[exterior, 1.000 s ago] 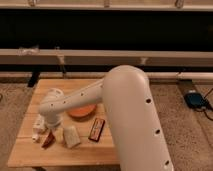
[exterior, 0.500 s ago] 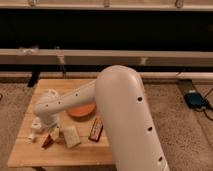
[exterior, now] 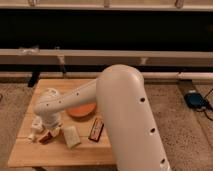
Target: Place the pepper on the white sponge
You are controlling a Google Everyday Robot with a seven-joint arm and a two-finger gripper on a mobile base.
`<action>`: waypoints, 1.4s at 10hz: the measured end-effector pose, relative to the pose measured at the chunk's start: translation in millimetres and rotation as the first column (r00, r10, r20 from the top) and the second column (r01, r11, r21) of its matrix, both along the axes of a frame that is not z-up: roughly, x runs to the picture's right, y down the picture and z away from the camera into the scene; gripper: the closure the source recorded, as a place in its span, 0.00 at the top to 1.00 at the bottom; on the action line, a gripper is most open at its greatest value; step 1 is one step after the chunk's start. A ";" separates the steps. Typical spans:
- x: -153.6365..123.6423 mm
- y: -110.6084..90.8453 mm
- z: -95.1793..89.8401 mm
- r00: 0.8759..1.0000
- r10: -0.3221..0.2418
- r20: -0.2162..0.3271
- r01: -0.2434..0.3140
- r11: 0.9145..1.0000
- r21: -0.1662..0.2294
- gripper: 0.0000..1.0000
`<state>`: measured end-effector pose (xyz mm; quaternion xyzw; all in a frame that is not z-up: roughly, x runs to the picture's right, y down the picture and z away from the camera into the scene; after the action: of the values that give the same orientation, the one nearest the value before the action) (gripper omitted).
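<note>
no readable text anywhere, no legible label, brand, number or sign, flat dark box [exterior: 96, 128] on the desk [exterior: 30, 155] too small to tell any print

Dim, warm light from above brightens the top of the arm [exterior: 122, 95]. The gripper [exterior: 41, 129], over the left side of the table [exterior: 30, 152], sits in the arm's shade. Behind the table all is dark, and everything looks blurry.
</note>
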<state>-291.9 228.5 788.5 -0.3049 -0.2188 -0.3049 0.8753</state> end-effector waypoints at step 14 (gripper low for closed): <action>99.8 -22.7 -11.4 0.971 0.157 -0.183 -0.152 0.988 0.038 0.00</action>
<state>-192.1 205.9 777.1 -0.3037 -0.1560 -0.2088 0.9164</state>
